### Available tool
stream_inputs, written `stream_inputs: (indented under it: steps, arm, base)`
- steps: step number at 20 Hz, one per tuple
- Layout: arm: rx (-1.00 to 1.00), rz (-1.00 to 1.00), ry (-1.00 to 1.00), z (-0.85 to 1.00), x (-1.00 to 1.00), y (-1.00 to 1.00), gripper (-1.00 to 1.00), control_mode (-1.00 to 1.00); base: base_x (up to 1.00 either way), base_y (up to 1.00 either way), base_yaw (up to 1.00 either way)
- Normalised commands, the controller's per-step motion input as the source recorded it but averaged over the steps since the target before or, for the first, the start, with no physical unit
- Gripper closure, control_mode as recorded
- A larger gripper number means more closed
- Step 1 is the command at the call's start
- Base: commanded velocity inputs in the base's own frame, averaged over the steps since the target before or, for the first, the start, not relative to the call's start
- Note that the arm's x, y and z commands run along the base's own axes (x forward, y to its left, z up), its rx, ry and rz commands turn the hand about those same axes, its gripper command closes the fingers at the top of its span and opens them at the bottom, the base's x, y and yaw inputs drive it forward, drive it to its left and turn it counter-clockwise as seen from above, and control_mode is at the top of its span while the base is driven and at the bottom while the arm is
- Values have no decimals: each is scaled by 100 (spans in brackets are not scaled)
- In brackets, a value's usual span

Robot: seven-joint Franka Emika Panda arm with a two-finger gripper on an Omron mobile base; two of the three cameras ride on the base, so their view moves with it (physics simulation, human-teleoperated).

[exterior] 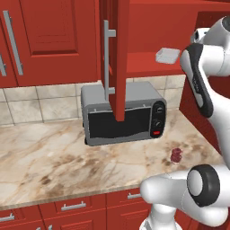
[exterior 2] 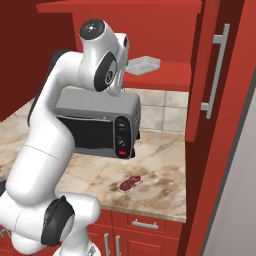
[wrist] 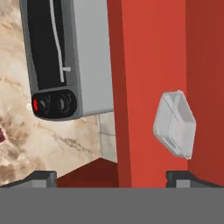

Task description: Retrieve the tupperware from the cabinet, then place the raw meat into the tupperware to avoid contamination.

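Observation:
The tupperware [exterior: 167, 55] [exterior 2: 142, 65] is a small translucent container resting on the shelf of the open red cabinet [exterior: 148, 67] [exterior 2: 167, 75]. In the hand view the tupperware [wrist: 175, 124] lies ahead and right of centre on the red shelf, apart from my gripper [wrist: 113, 179]. The two dark fingertips [wrist: 41, 177] stand wide apart, open, with nothing between them. The raw meat [exterior: 176, 155] [exterior 2: 131, 183], a dark red marbled lump, lies on the marble counter in front of the toaster oven's right end. A sliver of the raw meat [wrist: 2, 135] shows at the hand view's left edge.
A grey toaster oven [exterior: 123, 114] [exterior 2: 100, 125] [wrist: 65, 57] stands on the counter [exterior: 54, 157] under the shelf. The opened cabinet door [exterior: 119, 58] hangs edge-on in front of it; the other door [exterior 2: 210, 70] swings out at right. Red drawers [exterior: 72, 206] run below the counter.

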Motion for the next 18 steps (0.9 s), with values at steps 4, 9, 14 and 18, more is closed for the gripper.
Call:
stream_inputs:
  steps: [4, 9, 14, 18]
  arm:
    - [6, 17, -1, 0, 14, -15, -100, -100]
    - [9, 26, 0, 0, 27, -18, -100, -100]
    - [5, 26, 0, 4, 26, -9, -100, -100]
    - [-3, 21, 6, 19, 14, 1, -100, -100]
  base:
    - [0, 0, 0]
    - [0, 0, 0]
    - [0, 0, 0]
    - [0, 0, 0]
